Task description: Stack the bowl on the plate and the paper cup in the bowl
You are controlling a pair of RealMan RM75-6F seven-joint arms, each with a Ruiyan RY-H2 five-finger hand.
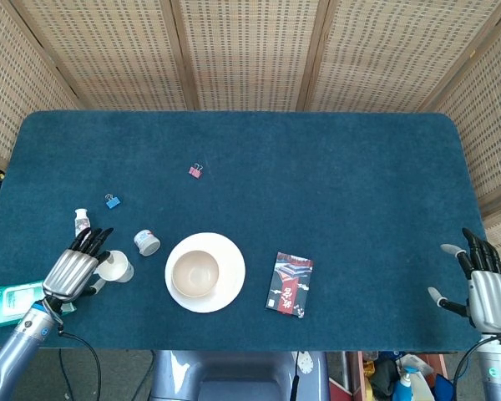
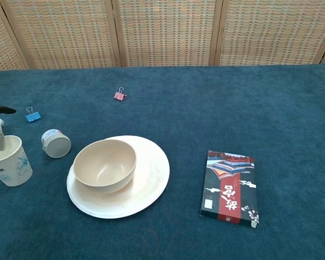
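Note:
A beige bowl sits upright on the cream plate near the table's front edge. To its left stands the white paper cup, upright and empty. My left hand is right against the cup's left side with its fingers spread and stretched forward; in the chest view only dark fingertips show at the frame's left edge, one over the cup's rim. It holds nothing. My right hand hovers open off the table's right front corner, holding nothing.
A small jar lies on its side just behind the cup. Behind it are a blue clip, a tube and a pink clip. A wipes pack lies front left, a dark box right of the plate.

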